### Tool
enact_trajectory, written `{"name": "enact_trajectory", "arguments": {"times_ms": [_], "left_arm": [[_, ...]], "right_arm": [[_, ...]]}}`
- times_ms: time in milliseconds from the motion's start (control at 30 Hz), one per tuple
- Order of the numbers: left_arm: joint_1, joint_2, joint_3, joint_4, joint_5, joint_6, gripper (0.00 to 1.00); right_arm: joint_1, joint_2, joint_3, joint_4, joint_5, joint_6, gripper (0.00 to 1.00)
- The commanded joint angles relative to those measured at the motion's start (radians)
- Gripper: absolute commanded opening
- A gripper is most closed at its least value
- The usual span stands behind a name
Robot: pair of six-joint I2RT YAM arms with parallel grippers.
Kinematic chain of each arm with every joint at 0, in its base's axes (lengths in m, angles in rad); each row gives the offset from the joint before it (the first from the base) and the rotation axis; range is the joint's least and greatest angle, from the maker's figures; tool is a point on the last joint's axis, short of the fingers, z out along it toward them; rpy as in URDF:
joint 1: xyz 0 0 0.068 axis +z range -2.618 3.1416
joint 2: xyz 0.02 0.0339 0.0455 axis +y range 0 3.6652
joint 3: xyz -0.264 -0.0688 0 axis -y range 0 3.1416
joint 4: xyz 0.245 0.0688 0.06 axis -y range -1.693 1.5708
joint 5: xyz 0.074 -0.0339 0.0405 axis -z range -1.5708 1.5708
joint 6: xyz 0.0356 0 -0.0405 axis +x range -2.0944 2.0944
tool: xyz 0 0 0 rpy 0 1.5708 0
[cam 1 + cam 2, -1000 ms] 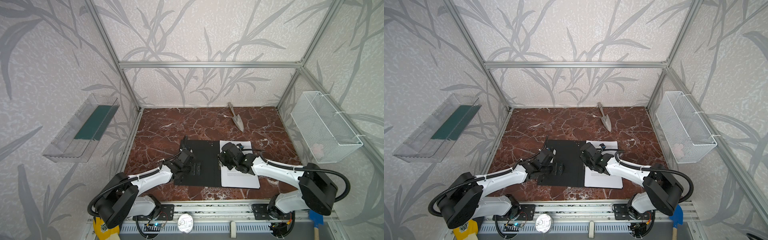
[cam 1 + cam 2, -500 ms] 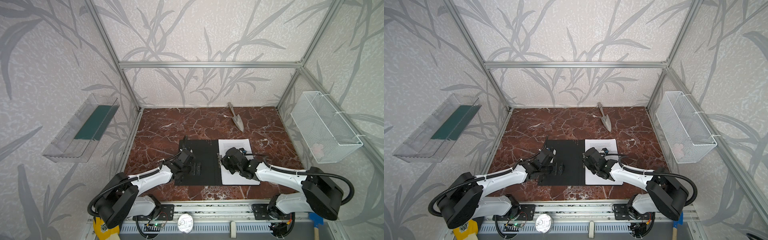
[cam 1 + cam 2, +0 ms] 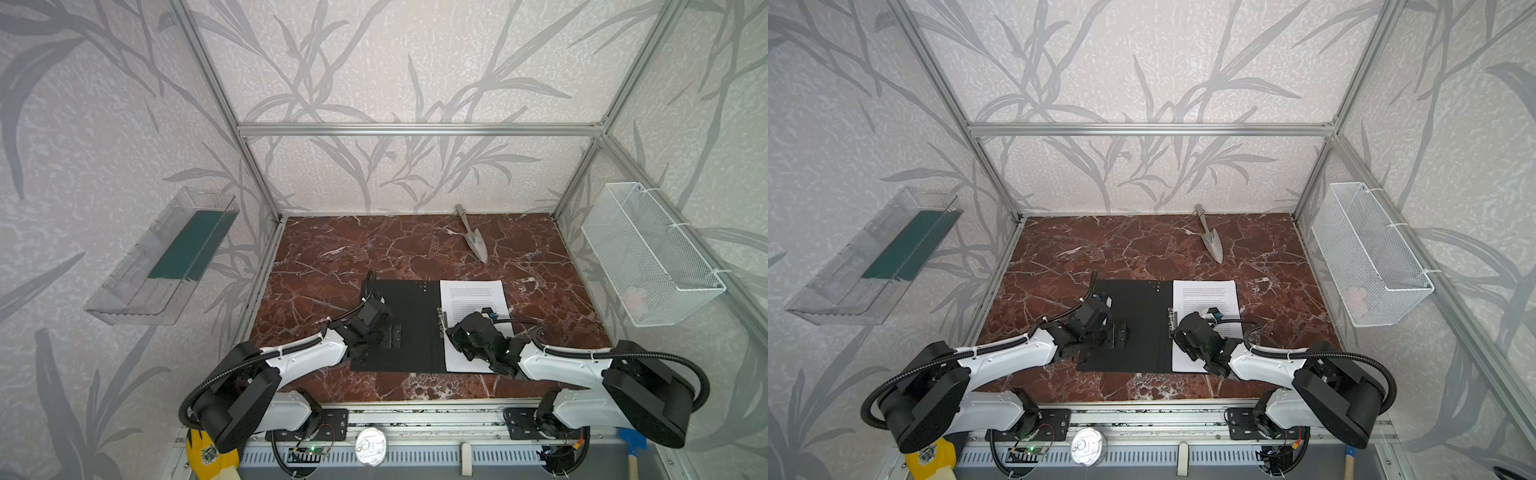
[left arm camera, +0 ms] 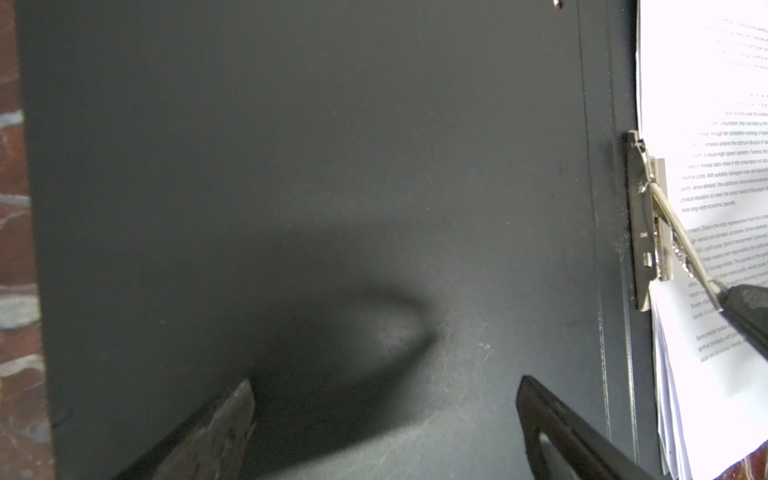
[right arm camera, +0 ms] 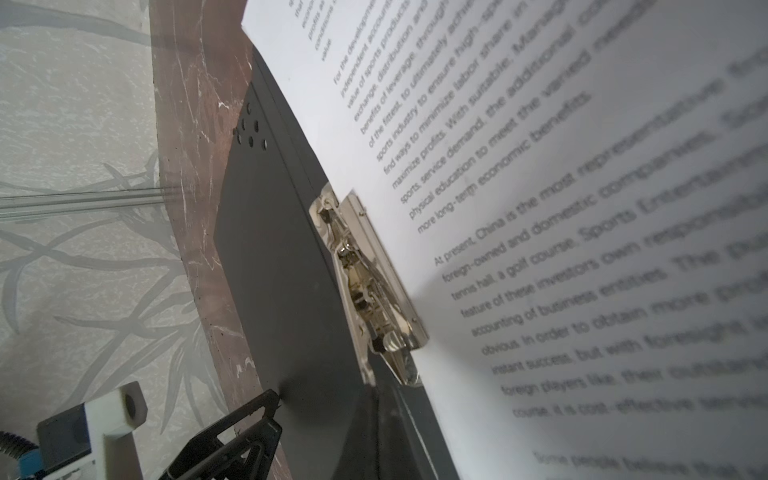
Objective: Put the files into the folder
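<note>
Files (image 3: pixel 473 295) in folder (image 3: pixel 411 307), R pincer (image 3: pixel 449 330) closed at clip (image 5: pixel 365 282), L pincer (image 4: pixel 386 384) wide.

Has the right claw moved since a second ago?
Yes. The right claw has drawn back toward the front edge of the red-brown marble table, farther from the grey metal trowel at the rear.

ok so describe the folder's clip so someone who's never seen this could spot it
Start at the red marble table, where the open black folder lies near the front edge. Along its spine, at the edge of the white files, sits the clip: a short shiny metal bar against the matte black and plain white around it.
</note>
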Motion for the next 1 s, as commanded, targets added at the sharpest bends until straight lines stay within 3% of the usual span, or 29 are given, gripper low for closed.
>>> {"name": "enact_trajectory", "arguments": {"times_ms": [0,633,967], "left_arm": [[0.005,0.051,-0.018,-0.069,0.003,-0.019,0.99],[0.004,0.075,-0.011,-0.059,0.017,-0.007,0.99],[0.003,0.081,-0.011,-0.05,0.024,-0.009,0.99]], "right_arm": [[-0.003,0.075,-0.081,-0.19,0.065,0.004,0.0],[0.021,0.316,-0.096,-0.032,0.05,0.023,0.0],[0.041,0.161,0.03,-0.081,0.025,-0.15,0.0]]}}
